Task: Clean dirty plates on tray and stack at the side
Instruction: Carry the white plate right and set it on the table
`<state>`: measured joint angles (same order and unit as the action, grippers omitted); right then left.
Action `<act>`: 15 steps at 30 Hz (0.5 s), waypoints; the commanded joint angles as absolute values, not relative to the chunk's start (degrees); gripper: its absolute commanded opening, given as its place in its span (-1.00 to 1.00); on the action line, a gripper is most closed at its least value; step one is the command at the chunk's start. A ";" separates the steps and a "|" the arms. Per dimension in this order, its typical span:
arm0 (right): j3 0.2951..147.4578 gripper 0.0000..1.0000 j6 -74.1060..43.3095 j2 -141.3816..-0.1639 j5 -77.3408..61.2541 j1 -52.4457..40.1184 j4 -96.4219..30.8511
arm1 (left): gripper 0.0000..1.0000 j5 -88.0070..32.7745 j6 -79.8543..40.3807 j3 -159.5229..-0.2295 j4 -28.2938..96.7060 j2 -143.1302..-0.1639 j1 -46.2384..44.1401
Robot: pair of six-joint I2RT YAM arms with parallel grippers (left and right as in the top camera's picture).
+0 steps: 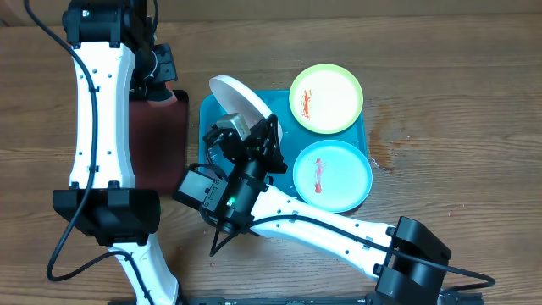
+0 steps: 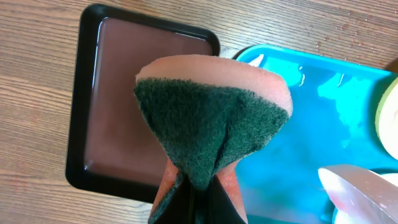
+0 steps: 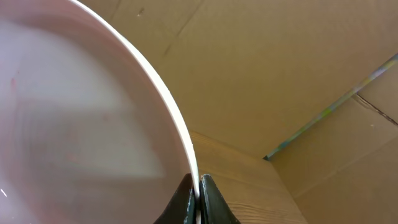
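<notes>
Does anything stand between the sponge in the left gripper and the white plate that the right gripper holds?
Nothing visible does. The orange sponge with green scouring pad and the tilted round white plastic plate have open space between them, above the cyan-blue plastic tray.

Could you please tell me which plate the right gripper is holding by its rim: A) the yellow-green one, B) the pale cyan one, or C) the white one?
C: the right gripper is shut on the rim of the white plate, while the yellow-green plate and the cyan plate lie flat on the tray.
</notes>
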<state>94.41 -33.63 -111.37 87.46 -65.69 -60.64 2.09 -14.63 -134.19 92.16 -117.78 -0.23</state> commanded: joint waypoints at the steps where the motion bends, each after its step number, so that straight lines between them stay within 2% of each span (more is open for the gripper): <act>1: 95.77 -0.93 -34.52 -109.27 89.56 -65.58 -60.36 | -0.91 1.41 -13.76 -133.97 92.07 -117.32 0.03; 4: 95.77 -0.93 -34.50 -109.27 86.48 -65.23 -60.38 | -0.91 1.41 -13.74 -133.97 92.05 -117.32 0.03; 8: 95.77 -0.93 -34.50 -109.27 75.59 -64.14 -61.23 | -0.92 1.41 -13.76 -133.97 92.09 -117.32 -0.01; 15: 95.77 -0.93 -34.72 -108.77 46.94 -57.67 -63.33 | -0.92 1.41 -13.76 -133.97 92.33 -117.32 -0.01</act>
<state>94.43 -33.87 -111.37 62.85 -61.08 -63.31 2.09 -14.63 -134.19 92.20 -117.78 -0.23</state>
